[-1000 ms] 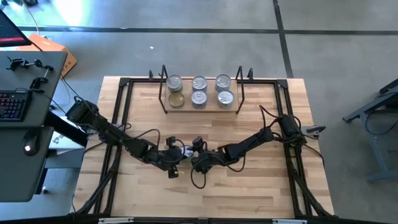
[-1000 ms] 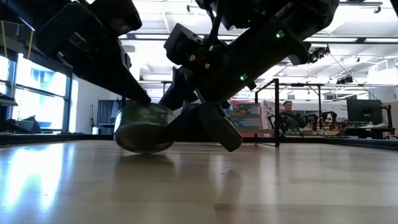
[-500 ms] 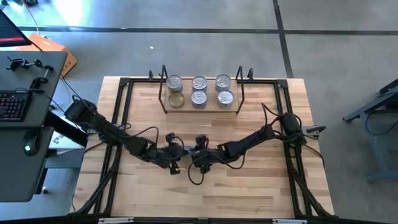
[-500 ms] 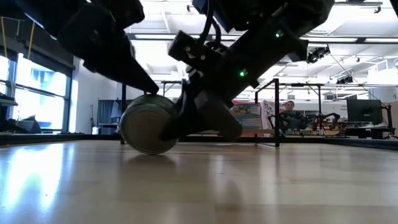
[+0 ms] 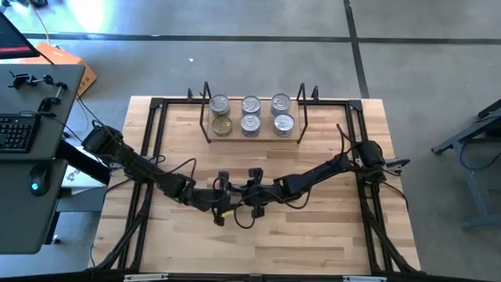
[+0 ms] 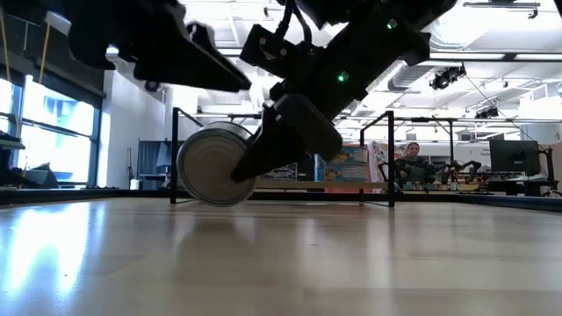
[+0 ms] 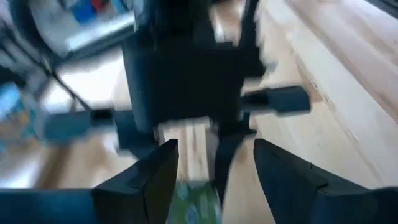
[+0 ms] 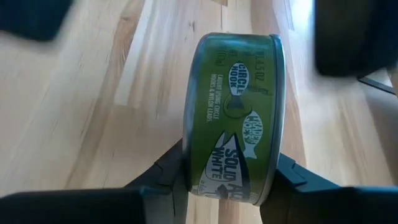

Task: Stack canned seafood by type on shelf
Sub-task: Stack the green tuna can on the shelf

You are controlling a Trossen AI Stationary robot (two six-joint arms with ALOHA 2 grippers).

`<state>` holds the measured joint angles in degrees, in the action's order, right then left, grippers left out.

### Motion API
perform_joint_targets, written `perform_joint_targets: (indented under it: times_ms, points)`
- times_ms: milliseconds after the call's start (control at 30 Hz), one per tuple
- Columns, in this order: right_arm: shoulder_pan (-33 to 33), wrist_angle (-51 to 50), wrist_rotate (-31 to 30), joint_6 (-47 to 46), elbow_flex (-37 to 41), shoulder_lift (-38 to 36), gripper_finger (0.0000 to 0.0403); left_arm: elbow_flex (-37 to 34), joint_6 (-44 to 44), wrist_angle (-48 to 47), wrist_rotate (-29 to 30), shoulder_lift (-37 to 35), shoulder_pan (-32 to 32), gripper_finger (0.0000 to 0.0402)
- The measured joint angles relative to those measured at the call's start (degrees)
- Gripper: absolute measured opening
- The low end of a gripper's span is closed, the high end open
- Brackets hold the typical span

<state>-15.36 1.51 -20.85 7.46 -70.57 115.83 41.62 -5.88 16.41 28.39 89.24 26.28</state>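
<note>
A: Left side first. Where was the left gripper [image 5: 223, 205] relative to the shelf [image 5: 252, 135]?

B: In front of the shelf, well apart from it, over the middle of the table [image 5: 313, 243]. Its arm reached in from the table's left edge. In the left wrist view the two fingers [image 7: 152, 180] stood apart with bare wood and a sliver of green label between them; neither touched the label.

A: And the tin?

B: One green tin [image 8: 233, 118], just right of that gripper, also in front of the shelf and well apart from it. It was turned on edge, label facing the right wrist camera. In the low view its silver face [image 6: 211, 164] showed side-on, clear of the tabletop.

A: Held by what?

B: The right gripper [image 5: 249, 202]. Its fingers [image 8: 168, 171] pressed on the two flat ends of the tin, clamped. That arm came in from the table's right edge, so the two grippers sat just beside each other in front of the shelf.

A: On the shelf itself?

B: Six tins [image 5: 250, 113], upright, in three pairs front to back. The left front one had a gold lid [image 5: 222, 125]; the other five were silver. All sat between the black upright ends.

A: Anything beyond the shelf?

B: A person [image 6: 407, 158] far behind it in the low view, at a bench.
</note>
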Motion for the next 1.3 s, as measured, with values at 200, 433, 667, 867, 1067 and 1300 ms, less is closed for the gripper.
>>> perform_joint_targets:
  times_ms: [200, 433, 667, 867, 1067, 1300]
  points:
    - [-0.02, 0.36, 0.03, -0.11, -0.02, 0.0, 0.0117, 0.01, -7.04, -3.82, 4.51, 0.01, 0.18, 0.0205]
    - [-0.02, 1.74, -0.05, -0.02, -0.02, 0.0, 0.0117, -0.01, -0.33, -11.16, 3.93, 0.07, -1.69, 0.0205]
    - [-0.04, 2.78, 0.06, -1.52, -0.02, 0.0, 0.0129, -0.01, 2.93, -11.9, 3.22, 0.19, -1.87, 0.015]
    - [1.16, -3.88, 1.95, -5.03, -0.15, -0.09, 0.0192, -0.08, 9.28, -16.68, 1.78, 0.27, -1.4, 0.0118]
    - [4.27, -1.44, -0.18, -7.43, 4.03, -1.02, 0.0225, -1.81, 16.46, -21.05, 10.49, -0.6, 1.77, 0.0118]
    - [6.65, 35.48, 8.27, -6.25, 20.0, -0.87, 0.0228, -13.06, 19.31, -0.66, 17.18, -4.05, 6.0, 0.0118]
